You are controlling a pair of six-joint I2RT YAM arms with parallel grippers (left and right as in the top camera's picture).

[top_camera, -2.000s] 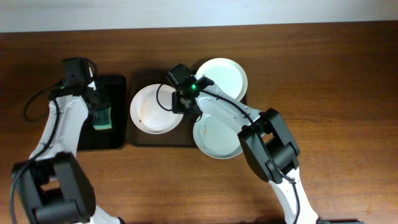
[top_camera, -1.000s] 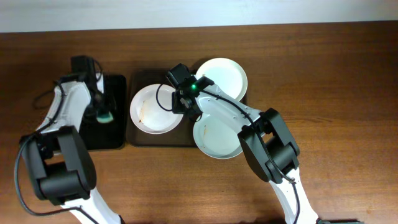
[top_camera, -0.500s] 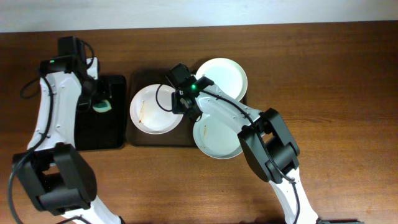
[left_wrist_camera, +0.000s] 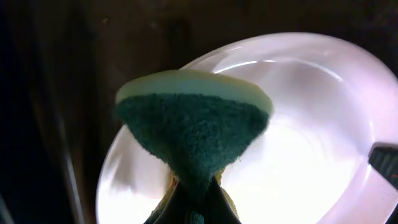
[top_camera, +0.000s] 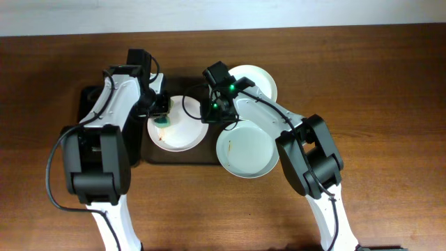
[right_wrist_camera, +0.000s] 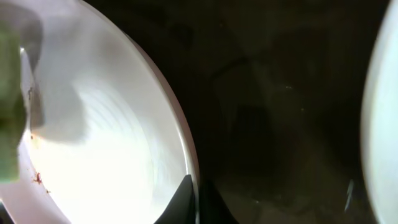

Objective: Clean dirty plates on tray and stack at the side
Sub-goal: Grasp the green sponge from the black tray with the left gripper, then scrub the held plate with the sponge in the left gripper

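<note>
Three plates lie on the dark brown tray (top_camera: 180, 155): a white one at the left (top_camera: 182, 134) with brown smudges, one at the back right (top_camera: 254, 84), and a bluish-white one at the front right (top_camera: 244, 150). My left gripper (top_camera: 162, 111) is shut on a green sponge (top_camera: 162, 121) and holds it on or just above the left plate's near-left part. The left wrist view shows the sponge (left_wrist_camera: 193, 130) over that plate (left_wrist_camera: 311, 143). My right gripper (top_camera: 212, 116) is shut on the left plate's right rim, which the right wrist view shows between its jaws (right_wrist_camera: 195, 186).
A smaller black tray (top_camera: 86, 104) lies left of the brown tray, mostly under my left arm. In the right wrist view, brown specks (right_wrist_camera: 37, 177) mark the plate, and another plate's edge (right_wrist_camera: 382, 124) shows at the right. Bare wooden table (top_camera: 376, 104) surrounds the trays.
My left gripper has carried the sponge rightward from the black tray to the left plate. My right gripper has stayed on that plate's rim, shifting slightly.
</note>
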